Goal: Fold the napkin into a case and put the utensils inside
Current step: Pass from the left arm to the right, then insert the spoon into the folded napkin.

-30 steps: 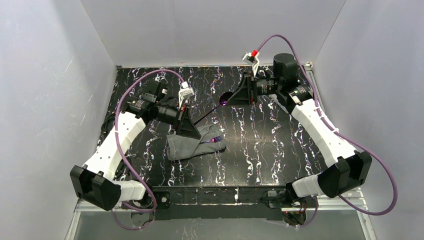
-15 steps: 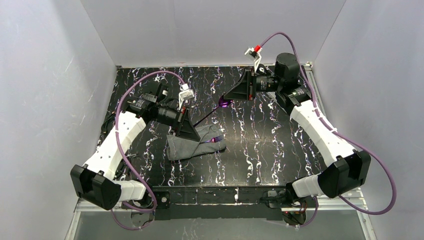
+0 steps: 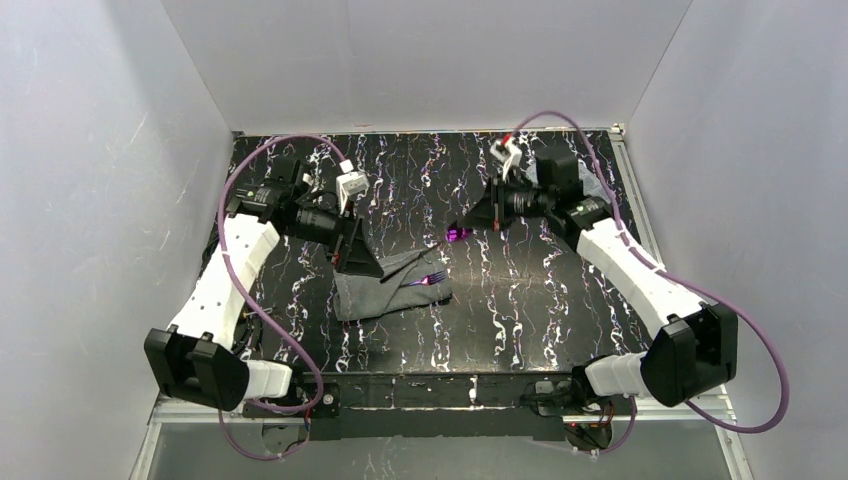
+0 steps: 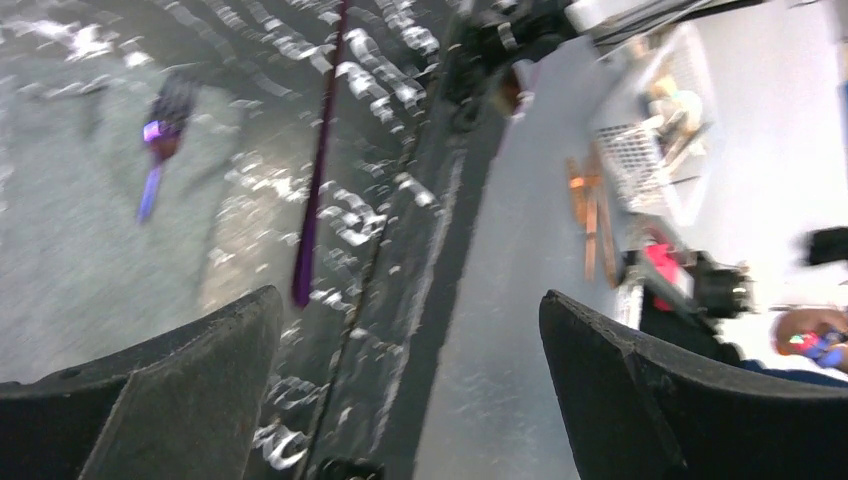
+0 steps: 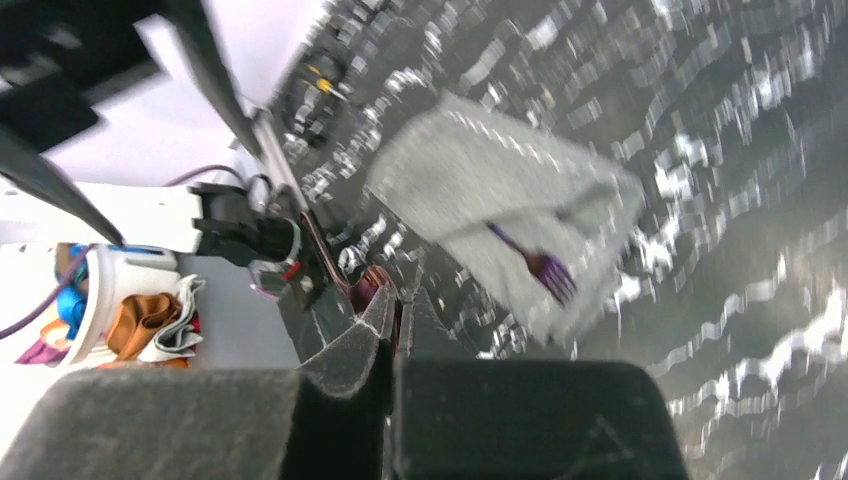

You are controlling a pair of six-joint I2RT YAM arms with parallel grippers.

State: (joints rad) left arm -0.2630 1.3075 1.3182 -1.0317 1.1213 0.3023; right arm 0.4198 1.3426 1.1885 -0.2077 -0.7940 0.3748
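The dark grey napkin (image 3: 385, 293) lies folded into a narrow case left of the table's centre. The purple fork (image 3: 432, 279) rests on its right end, tines outward. My right gripper (image 3: 470, 222) is shut on the bowl of the purple spoon (image 3: 458, 235), holding it above the table with the handle slanting down towards the case. In the right wrist view the shut gripper (image 5: 400, 300) pinches the spoon bowl (image 5: 365, 290), with the napkin (image 5: 500, 190) and fork (image 5: 545, 265) beyond. My left gripper (image 3: 362, 268) hovers over the case's left end. Its wrist view shows the gripper (image 4: 410, 300) open wide, the spoon handle (image 4: 315, 150) ending just past the left finger.
The black marbled table (image 3: 540, 300) is walled in by white panels on three sides. My two arms reach in from the near corners with purple cables looping above them. A basket and clutter (image 4: 640, 160) sit beyond the table edge in the left wrist view.
My left gripper has opened and let go of the spoon handle, and drawn back left. My right gripper has shut on the spoon bowl and come down towards the case.
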